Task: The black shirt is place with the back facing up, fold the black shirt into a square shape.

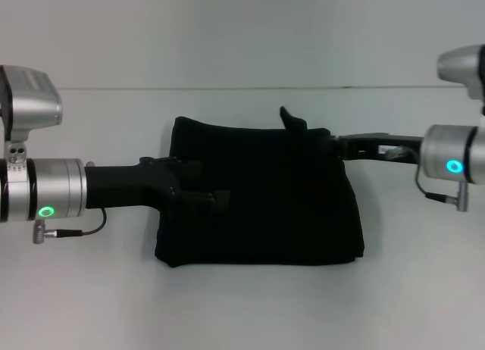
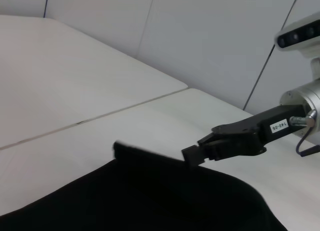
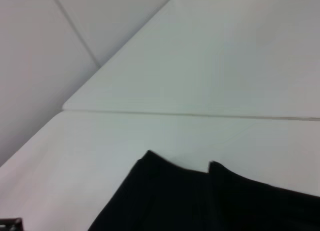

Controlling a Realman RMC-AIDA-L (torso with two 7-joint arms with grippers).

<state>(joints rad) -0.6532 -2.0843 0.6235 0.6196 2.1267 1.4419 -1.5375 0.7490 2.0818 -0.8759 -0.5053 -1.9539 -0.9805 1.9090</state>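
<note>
The black shirt [image 1: 261, 195] lies folded into a rough square on the white table [image 1: 242, 312], with no lettering showing. My left gripper [image 1: 198, 185] reaches in from the left and sits over the shirt's left part, black against black cloth. My right gripper [image 1: 339, 145] comes in from the right at the shirt's far right corner. In the left wrist view the right gripper [image 2: 192, 155] is shut on the shirt's [image 2: 150, 196] raised far edge, which runs taut from it. The right wrist view shows only the shirt's far edge [image 3: 200, 201].
A seam [image 1: 227, 88] crosses the table behind the shirt, and a pale wall [image 1: 242, 32] stands beyond it. White tabletop lies in front of the shirt and to both sides under the arms.
</note>
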